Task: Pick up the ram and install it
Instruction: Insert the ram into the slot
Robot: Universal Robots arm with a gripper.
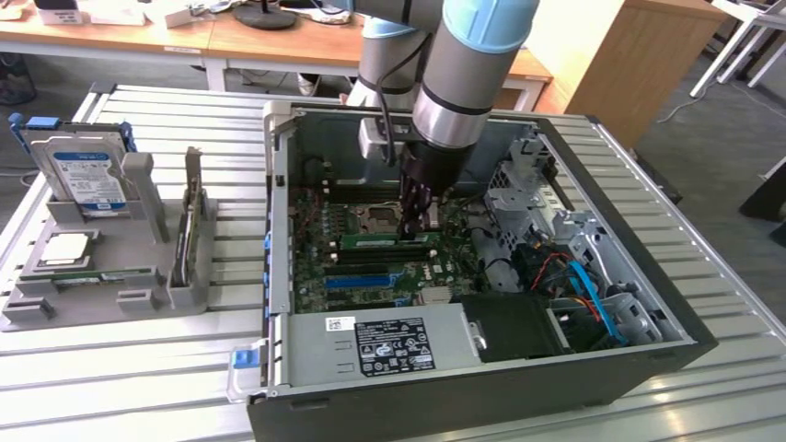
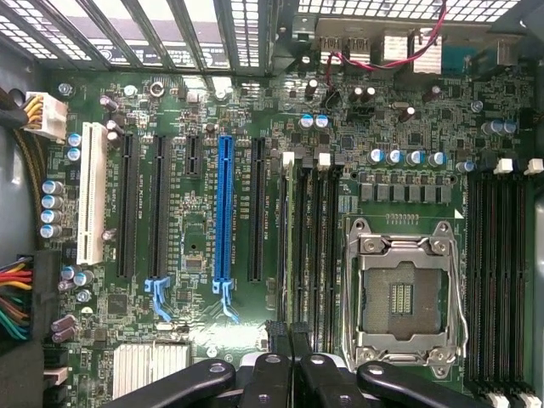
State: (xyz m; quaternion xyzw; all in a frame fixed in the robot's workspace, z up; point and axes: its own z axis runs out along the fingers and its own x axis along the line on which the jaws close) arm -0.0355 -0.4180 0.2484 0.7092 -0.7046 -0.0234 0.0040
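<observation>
Your gripper [image 1: 418, 226] is inside the open computer case [image 1: 516, 396], in the middle of the exterior view, with its fingers [image 2: 276, 344] closed together. The tips meet the ram [image 1: 381, 239], the green stick lying along the memory slots [image 2: 316, 246] on the motherboard [image 2: 195, 302], at the stick's end toward the exterior view's right. You cannot tell from here whether the fingers pinch its top edge or only bear down on it.

The load sits at one end, so the stick could go in tilted, with one end seated and the other riding high, its latch unclosed. If the notch is off, more force would likely bend the stick or flex the motherboard. The edge is thin, and a sideways slip could send the tips into the bare processor socket [image 2: 399, 293] just beside the slots. Watch the arm against the drive cage [image 1: 522, 195] too.
</observation>
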